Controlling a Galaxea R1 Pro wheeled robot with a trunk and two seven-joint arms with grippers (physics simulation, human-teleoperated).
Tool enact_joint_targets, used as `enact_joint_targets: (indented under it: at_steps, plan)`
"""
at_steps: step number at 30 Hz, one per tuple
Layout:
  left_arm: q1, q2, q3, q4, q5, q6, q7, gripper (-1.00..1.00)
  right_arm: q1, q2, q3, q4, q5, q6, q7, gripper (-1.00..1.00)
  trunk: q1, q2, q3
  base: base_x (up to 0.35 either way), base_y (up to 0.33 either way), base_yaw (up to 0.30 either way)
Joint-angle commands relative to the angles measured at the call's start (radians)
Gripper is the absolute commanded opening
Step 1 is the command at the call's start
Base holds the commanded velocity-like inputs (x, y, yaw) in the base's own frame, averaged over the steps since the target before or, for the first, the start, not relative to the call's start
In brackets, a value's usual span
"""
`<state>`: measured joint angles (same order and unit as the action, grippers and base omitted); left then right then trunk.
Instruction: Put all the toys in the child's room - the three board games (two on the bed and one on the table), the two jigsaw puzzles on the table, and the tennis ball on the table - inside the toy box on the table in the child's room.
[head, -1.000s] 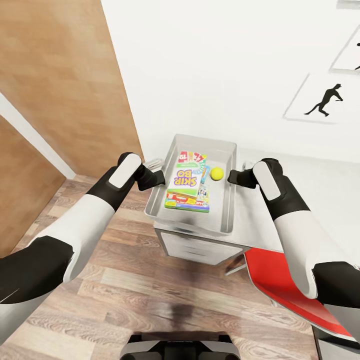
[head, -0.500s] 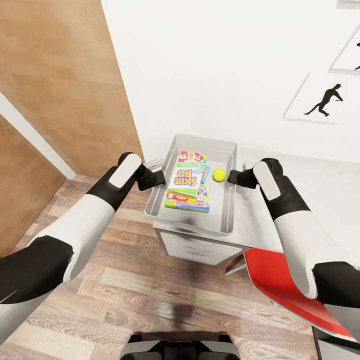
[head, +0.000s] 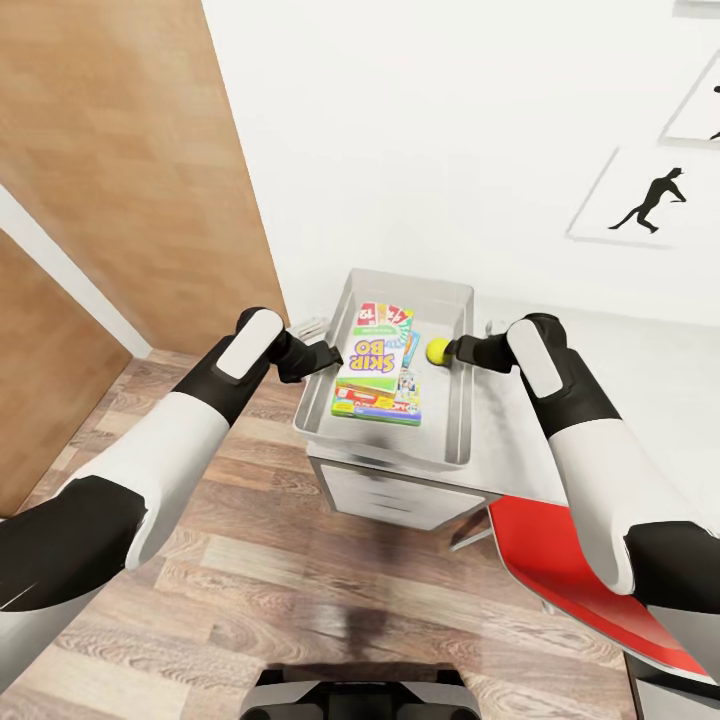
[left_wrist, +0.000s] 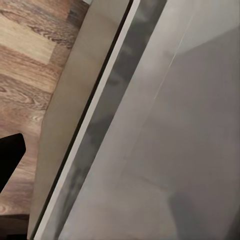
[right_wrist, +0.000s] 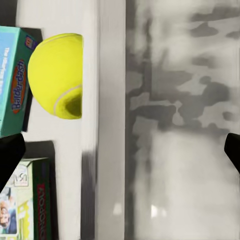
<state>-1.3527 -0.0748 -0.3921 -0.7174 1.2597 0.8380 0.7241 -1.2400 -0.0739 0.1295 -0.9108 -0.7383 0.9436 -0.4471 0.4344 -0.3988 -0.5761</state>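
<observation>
I have both arms at the toy box, which sits on the corner of the bench against the white wall. My left jaws are at the box's left rim, and my right jaws are at its right rim, so the box lies between the 2 of them. In the right wrist view the dark fingertips stand wide apart, straddling the box's wall, with the tennis ball just inside that wall, close to the inner finger. For the left jaws I cannot tell whether they are apart or together (the left wrist view shows mostly the rim and 1 dark tip over the wood floor).

Inside the box, between the 2 sets of jaws, lies the Skip-Bo game on top of a stack, with a Monopoly box below it and a blue Balderdash box touching the ball. A red chair stands beside the bench.
</observation>
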Motion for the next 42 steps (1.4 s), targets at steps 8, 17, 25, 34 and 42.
enact_joint_targets:
  at_steps: [8, 17, 25, 34, 42]
  plan:
    - [-0.002, 0.003, 0.008, 0.011, 0.016, 0.002, 0.008, 1.0, -0.001, -0.004, 0.002, -0.029, -0.01, 0.001, -0.011, 1.0, 0.016, -0.001, -0.002, 0.0, 0.0, 0.0]
    - [-0.001, 0.016, 0.029, -0.086, 0.018, 0.011, 0.016, 1.0, 0.014, -0.015, -0.008, -0.218, -0.01, 0.011, -0.018, 1.0, 0.016, -0.001, -0.002, 0.0, 0.0, 0.0]
    - [0.009, 0.047, 0.033, -0.22, 0.023, 0.016, 0.019, 1.0, 0.052, -0.025, -0.012, -0.37, -0.01, 0.015, -0.021, 1.0, 0.016, -0.001, -0.002, 0.0, 0.0, 0.0]
    - [0.027, 0.083, 0.034, -0.381, 0.05, 0.02, 0.022, 1.0, 0.083, -0.044, -0.014, -0.475, -0.01, 0.016, -0.022, 1.0, 0.016, -0.001, -0.002, 0.0, 0.0, 0.0]
    - [0.039, 0.102, 0.034, -0.458, 0.086, 0.021, 0.029, 1.0, 0.096, -0.053, -0.014, -0.518, -0.01, 0.017, -0.022, 1.0, 0.016, -0.001, -0.002, 0.0, 0.0, 0.0]
